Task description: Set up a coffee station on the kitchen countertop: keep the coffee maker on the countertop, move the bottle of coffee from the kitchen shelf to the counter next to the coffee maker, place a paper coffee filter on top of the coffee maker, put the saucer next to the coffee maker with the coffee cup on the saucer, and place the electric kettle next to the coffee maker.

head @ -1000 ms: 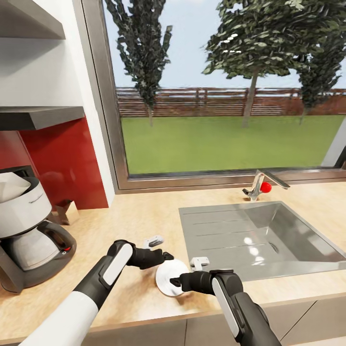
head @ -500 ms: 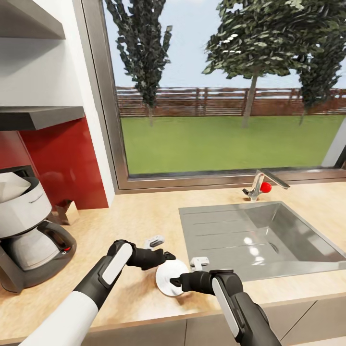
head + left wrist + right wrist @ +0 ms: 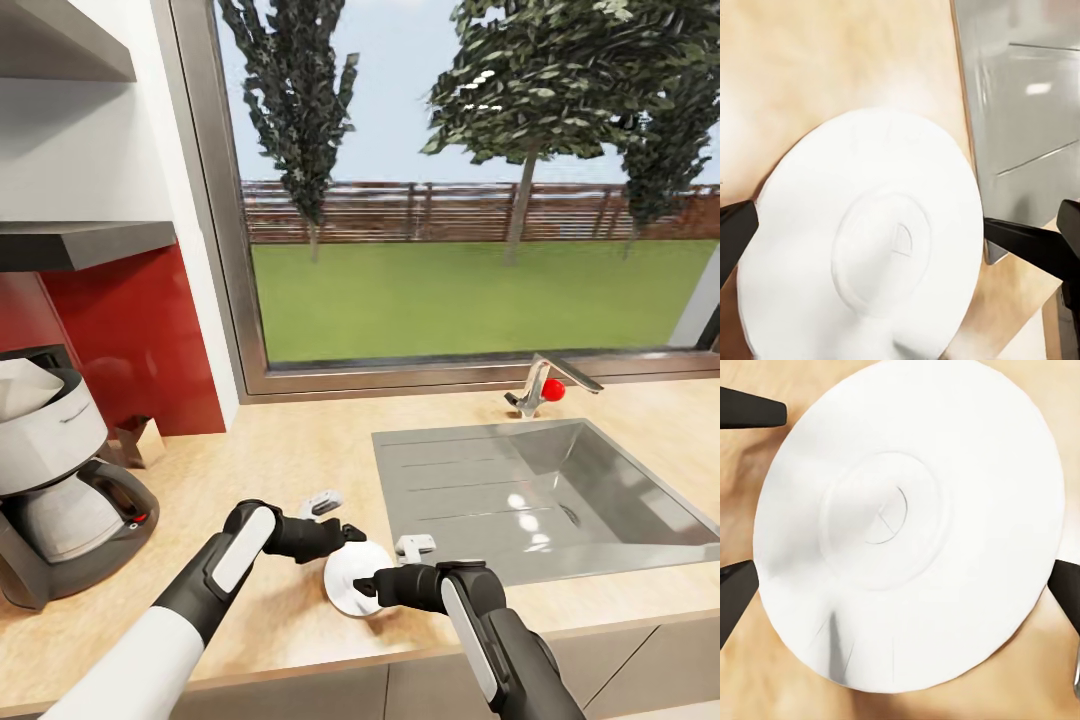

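**Both grippers at the saucer just above the tabletop**

The saucer (image 3: pixel 352 577) is tilted just above the light-wood tabletop (image 3: pixel 290 450), close to the front edge and just beside the near left corner of the steel sink (image 3: pixel 540 490). Both arms reach toward it from the front.

The left gripper (image 3: pixel 345 533) comes from the left side and stops at the far left rim of the saucer. In the left wrist view its fingers (image 3: pixel 1027 244) stand apart, one dark tip on each side of the white saucer (image 3: pixel 870 240), with the plate lying between them. The fingers are open and do not press on the rim.

The right gripper (image 3: pixel 362 585) comes from the right and its tips are over the near part of the saucer. In the right wrist view the fingers (image 3: pixel 750 409) are also spread wide, and the saucer (image 3: pixel 907 521) lies between the dark tips. Whether any tip touches the plate cannot be told.

The coffee maker (image 3: pixel 55 480) stands on the tabletop well to the left of the left fingers, against the red backsplash (image 3: pixel 130 340). A white paper filter (image 3: pixel 22 385) sits in its grey basket on top. A tap (image 3: pixel 545 385) with a red knob stands behind the sink, beyond the fingers, under the window (image 3: pixel 470 190).
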### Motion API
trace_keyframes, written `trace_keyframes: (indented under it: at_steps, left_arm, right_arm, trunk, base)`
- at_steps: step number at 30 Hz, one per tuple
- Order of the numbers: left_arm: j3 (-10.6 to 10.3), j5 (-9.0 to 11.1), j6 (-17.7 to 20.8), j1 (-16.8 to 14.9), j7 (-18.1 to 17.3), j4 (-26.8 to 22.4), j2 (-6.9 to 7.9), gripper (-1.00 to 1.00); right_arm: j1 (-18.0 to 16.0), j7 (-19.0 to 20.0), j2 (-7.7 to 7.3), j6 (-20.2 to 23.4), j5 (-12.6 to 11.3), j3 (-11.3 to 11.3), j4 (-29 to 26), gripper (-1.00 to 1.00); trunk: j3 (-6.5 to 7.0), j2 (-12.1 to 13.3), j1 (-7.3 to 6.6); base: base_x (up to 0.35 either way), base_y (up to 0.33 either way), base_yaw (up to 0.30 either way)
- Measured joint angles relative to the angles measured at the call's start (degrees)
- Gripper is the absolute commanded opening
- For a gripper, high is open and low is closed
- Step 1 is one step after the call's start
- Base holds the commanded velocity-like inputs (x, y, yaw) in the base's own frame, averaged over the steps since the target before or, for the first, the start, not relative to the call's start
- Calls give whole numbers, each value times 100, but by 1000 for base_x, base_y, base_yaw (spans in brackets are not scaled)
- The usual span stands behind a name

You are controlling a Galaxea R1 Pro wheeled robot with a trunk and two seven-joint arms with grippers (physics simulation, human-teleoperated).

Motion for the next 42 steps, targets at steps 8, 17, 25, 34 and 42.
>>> trace_keyframes:
  at_steps: [8, 17, 25, 34, 42]
  left_arm:
    - [1, -12, -18, 139, -3, 59, 11, 100]
    - [3, 8, -40, 183, -25, 64, 2, 100]
    - [3, 0, -26, 184, -17, 58, -61, 100]
    - [1, 10, -22, 186, -13, 59, -89, 100]
    - [5, 6, -18, 187, -8, 29, -89, 100]
  right_arm:
    - [0, 0, 0, -1, 4, 0, 1, 100]
    - [0, 3, 1, -5, -5, 0, 6, 100]
    - [0, 2, 1, -3, -2, 0, 4, 100]
    - [0, 1, -1, -2, -3, 0, 2, 100]
    - [0, 0, 0, -1, 3, -2, 1, 100]
  trunk:
    - [0, 0, 0]
    - [2, -2, 0]
    - [1, -1, 0]
    - [0, 0, 0]
    - [0, 0, 0]
  base:
    - [0, 0, 0]
    - [0, 0, 0]
    - [0, 0, 0]
    - [0, 0, 0]
    - [0, 0, 0]
